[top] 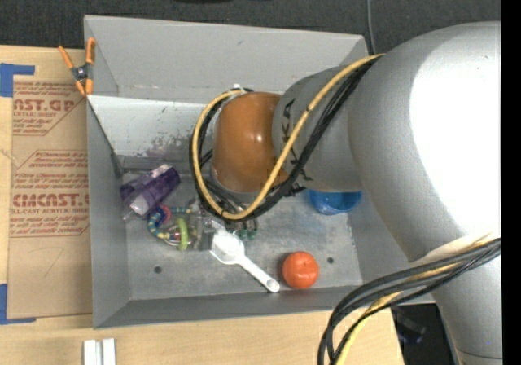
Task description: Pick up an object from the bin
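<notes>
My gripper is low in the middle of the bin, mostly hidden under the arm's wrist. Just below it lies a white plastic spoon, its bowl close under the gripper and its handle running toward the lower right. To the gripper's left, touching or nearly touching it, is a small many-coloured toy with green and blue parts. A purple plastic piece lies further up on the left.
An orange ball rests near the bin's front right. A blue object shows partly from under the arm on the right. The arm with its orange cover and cables spans the bin's middle and right.
</notes>
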Tool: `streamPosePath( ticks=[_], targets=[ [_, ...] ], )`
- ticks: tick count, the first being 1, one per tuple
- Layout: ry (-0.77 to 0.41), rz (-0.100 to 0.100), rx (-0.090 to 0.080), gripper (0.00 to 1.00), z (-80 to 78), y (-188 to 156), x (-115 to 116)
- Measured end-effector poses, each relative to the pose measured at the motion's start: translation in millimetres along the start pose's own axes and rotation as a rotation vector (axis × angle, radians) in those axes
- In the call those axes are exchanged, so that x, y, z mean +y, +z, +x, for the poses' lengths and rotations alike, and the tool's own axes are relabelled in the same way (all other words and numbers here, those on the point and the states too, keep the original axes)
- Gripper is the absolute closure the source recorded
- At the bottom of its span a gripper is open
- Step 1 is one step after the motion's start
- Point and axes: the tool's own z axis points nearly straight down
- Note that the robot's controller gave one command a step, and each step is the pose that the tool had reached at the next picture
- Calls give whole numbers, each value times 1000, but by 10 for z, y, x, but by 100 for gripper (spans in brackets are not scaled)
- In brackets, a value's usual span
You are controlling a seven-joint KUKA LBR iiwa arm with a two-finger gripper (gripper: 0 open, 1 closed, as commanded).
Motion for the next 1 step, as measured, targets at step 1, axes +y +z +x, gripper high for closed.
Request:
streamPosePath(
  ticks=[1],
  targets=[
    [-1, 0, -1, 100, 2, -2, 0]
  ],
)
